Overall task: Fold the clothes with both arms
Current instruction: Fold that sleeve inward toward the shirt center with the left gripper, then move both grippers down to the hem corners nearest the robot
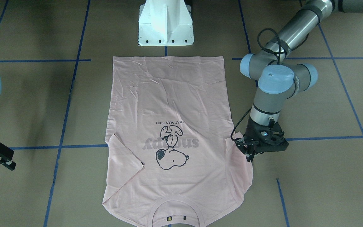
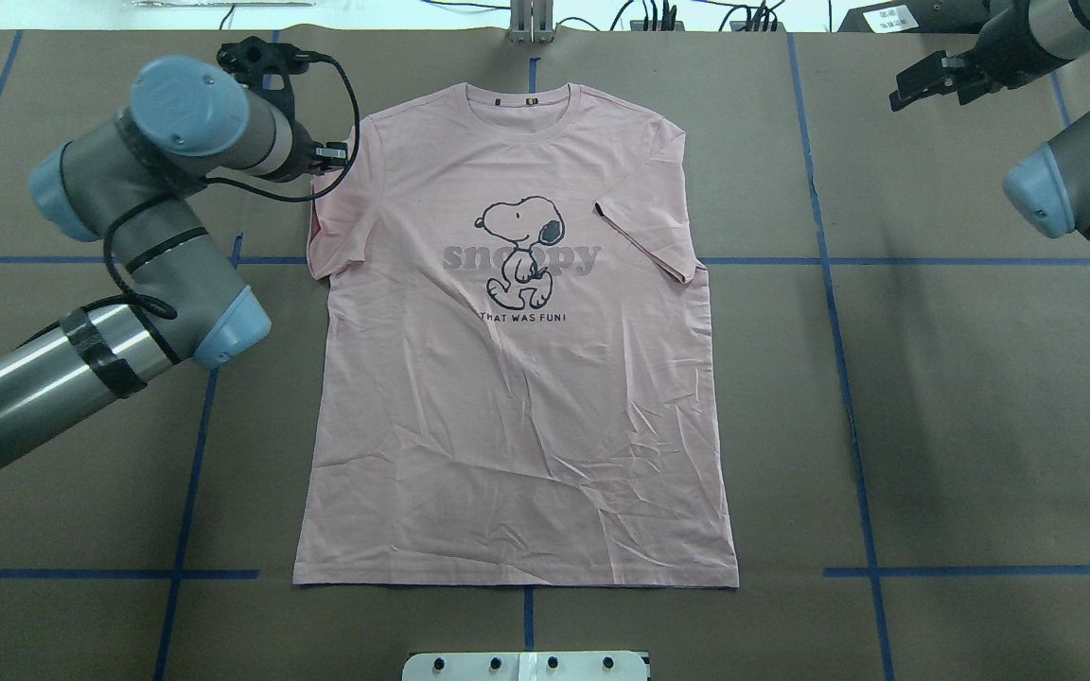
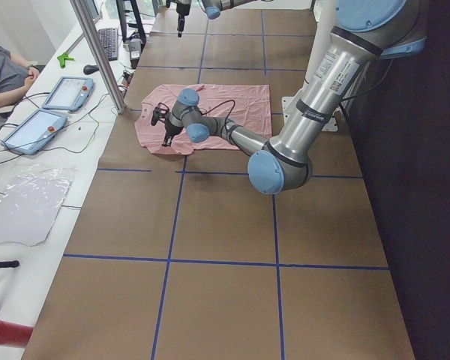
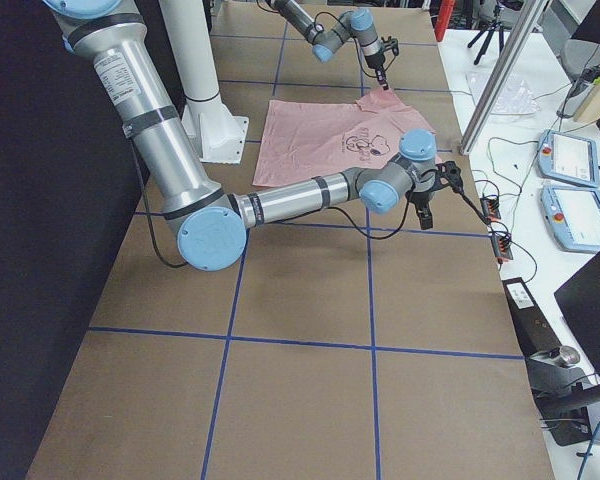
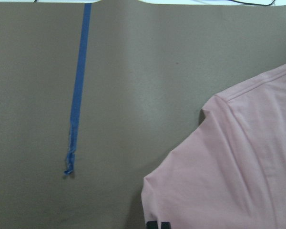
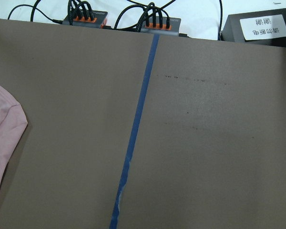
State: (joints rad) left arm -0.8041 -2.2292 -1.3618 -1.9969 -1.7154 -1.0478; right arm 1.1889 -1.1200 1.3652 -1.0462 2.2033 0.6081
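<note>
A brown table [image 2: 980, 426] marked off by blue tape lines [image 2: 843, 378] fills the scene, with the robot's white pedestal [image 1: 165, 23] at its near edge. Beyond the far edge runs a white side desk [image 3: 30, 202] holding two tablet-like pendants [image 3: 67, 91] and a keyboard [image 3: 109, 43]; a person [image 3: 4, 75] sits there. Power strips with orange plugs [image 6: 83, 19] and a black box with a white label [image 6: 260, 28] also lie along that far edge.

The pink T-shirt [image 2: 517, 426] lies flat and face up in the middle of the table, hem near the pedestal, collar [image 2: 526, 95] far. Its right sleeve [image 2: 644, 236] is folded inward onto the body.

The left gripper [image 2: 335, 156] sits at the outer edge of the left sleeve [image 2: 342, 218]; it pinches the cloth. The right gripper [image 2: 919, 80] hangs over bare table at the far right, well apart from the shirt, and whether its fingers are spread or together cannot be told.
</note>
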